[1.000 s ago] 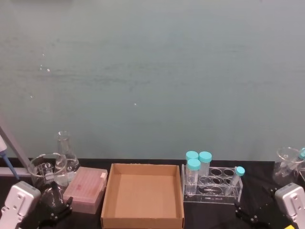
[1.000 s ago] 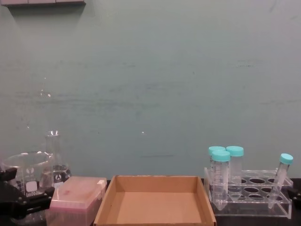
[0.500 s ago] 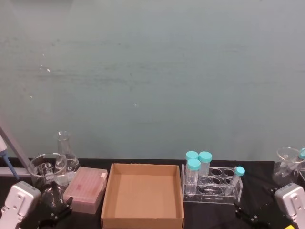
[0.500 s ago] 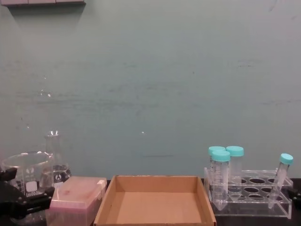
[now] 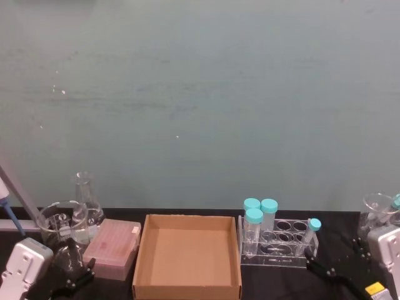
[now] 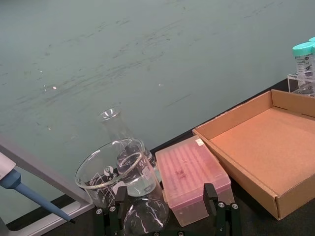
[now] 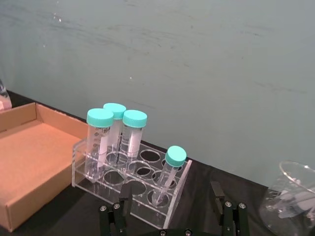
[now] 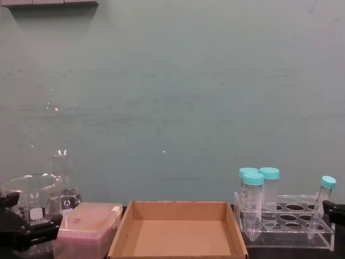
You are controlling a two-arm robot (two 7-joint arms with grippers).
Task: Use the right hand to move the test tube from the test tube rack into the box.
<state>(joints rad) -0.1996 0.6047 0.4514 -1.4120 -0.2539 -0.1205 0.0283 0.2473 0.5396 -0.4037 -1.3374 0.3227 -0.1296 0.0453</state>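
The slim test tube (image 5: 310, 235) with a small teal cap leans in the right end of the clear test tube rack (image 5: 279, 251). In the right wrist view the test tube (image 7: 168, 173) stands straight ahead of my right gripper (image 7: 171, 209), which is open, with its fingers (image 7: 217, 195) just short of the rack (image 7: 93, 183). In the head view this right gripper (image 5: 340, 262) sits right of the rack. The brown box (image 5: 186, 291) lies left of the rack and holds nothing. My left gripper (image 6: 165, 216) is open, parked by the glassware at the left.
Three fat tubes with large teal caps (image 5: 255, 226) fill the rack's left end. A pink lidded box (image 5: 112, 248), a beaker (image 5: 57, 223) and a flask (image 5: 85, 199) stand left of the cardboard box. Another beaker (image 5: 377, 215) stands at the far right.
My right arm has risen and moved forward toward the rack, its finger now showing higher at the chest view's right edge. The tube, rack, box and left arm are unmoved.
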